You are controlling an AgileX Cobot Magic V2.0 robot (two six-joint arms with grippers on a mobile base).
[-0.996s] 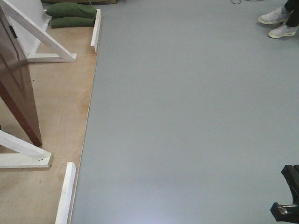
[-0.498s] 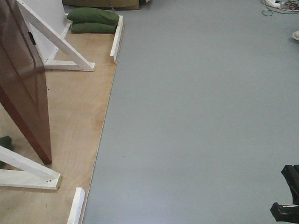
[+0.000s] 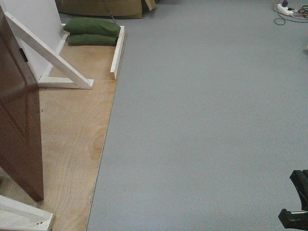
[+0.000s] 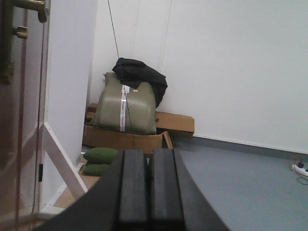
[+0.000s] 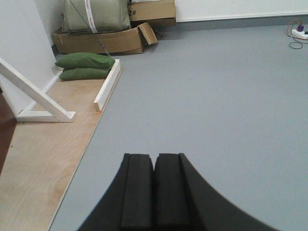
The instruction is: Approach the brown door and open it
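Note:
The brown door (image 3: pixel 17 120) stands ajar at the far left of the front view, on a plywood base (image 3: pixel 72 130), with its near edge towards me. In the left wrist view the door (image 4: pixel 19 120) fills the left edge, and its brass handle (image 4: pixel 31 5) shows at the top left. My left gripper (image 4: pixel 148 153) is shut and empty, to the right of the door and below the handle. My right gripper (image 5: pixel 154 158) is shut and empty over the grey floor. A brown sliver of the door (image 5: pixel 6 130) shows at its left.
White braces (image 3: pixel 48 53) hold a white panel behind the door. Two green sandbags (image 3: pixel 91 31) and a white batten (image 3: pixel 118 45) lie at the base's far end, with cardboard boxes (image 3: pixel 101 7) behind. A power strip (image 3: pixel 288 8) lies far right. A black arm part (image 3: pixel 296 202) is at the lower right.
The view has shifted. The door now looks larger and nearer at the left, and the shoes at the top right have left the frame. The power strip has come into view.

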